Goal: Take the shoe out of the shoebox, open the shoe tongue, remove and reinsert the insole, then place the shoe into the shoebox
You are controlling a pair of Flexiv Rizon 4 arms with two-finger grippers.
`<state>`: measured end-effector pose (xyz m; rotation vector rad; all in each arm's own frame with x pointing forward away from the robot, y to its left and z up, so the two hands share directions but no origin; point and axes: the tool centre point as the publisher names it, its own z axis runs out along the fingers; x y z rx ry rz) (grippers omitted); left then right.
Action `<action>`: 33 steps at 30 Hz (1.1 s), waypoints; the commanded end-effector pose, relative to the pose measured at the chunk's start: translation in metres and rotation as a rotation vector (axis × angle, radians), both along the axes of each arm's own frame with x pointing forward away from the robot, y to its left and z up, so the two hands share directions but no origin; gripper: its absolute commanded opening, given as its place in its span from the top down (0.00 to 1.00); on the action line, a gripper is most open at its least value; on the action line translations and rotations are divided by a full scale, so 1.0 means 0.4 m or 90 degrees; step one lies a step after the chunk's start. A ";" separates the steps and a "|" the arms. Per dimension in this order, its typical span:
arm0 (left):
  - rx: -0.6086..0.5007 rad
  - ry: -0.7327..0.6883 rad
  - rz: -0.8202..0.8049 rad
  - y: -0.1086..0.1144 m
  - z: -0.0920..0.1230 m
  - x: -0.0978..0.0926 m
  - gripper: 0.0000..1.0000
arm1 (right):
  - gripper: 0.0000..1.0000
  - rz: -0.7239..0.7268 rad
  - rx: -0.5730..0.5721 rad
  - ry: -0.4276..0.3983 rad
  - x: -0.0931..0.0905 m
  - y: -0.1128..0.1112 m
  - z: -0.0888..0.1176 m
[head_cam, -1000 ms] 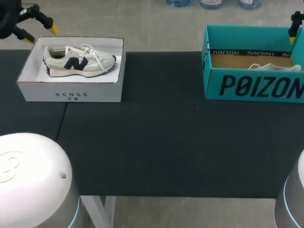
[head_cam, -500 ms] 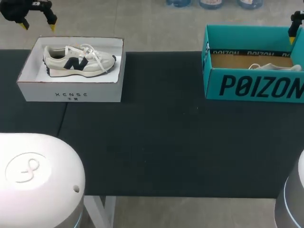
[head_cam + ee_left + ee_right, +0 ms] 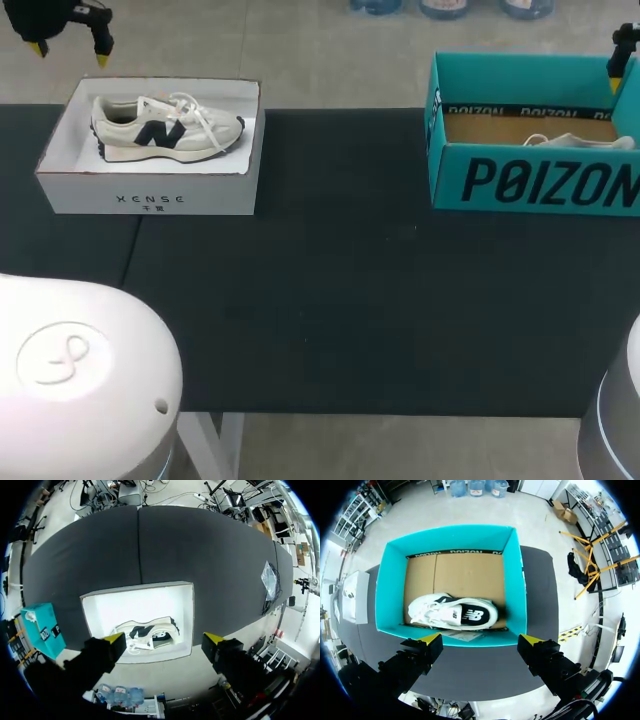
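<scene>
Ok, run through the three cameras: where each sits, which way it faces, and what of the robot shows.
Head view: above and behind, looking down on the table; arm bases in the near corners, left tool at the far left.
Left wrist view: above the white shoebox, facing down onto its navy-marked sneaker; left tool, open.
Right wrist view: above the teal shoebox, facing down onto its white sneaker; right tool, open.
Shared: all three show both shoeboxes.

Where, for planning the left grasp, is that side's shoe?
Head view: the shoe lies in the white shoebox at the table's far left, near the left gripper.
</scene>
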<state>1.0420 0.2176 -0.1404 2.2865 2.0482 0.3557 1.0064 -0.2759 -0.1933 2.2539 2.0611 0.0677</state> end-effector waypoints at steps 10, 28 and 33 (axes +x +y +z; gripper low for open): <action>0.020 0.073 0.003 0.098 -0.177 0.151 0.00 | 0.00 0.000 0.000 -0.002 -0.003 0.000 -0.001; 0.008 0.070 0.039 0.140 -0.347 0.296 0.07 | 0.00 0.000 0.000 -0.002 -0.003 0.000 -0.001; -0.006 0.077 0.055 0.143 -0.372 0.319 0.31 | 0.00 0.000 0.000 -0.002 -0.003 0.000 -0.001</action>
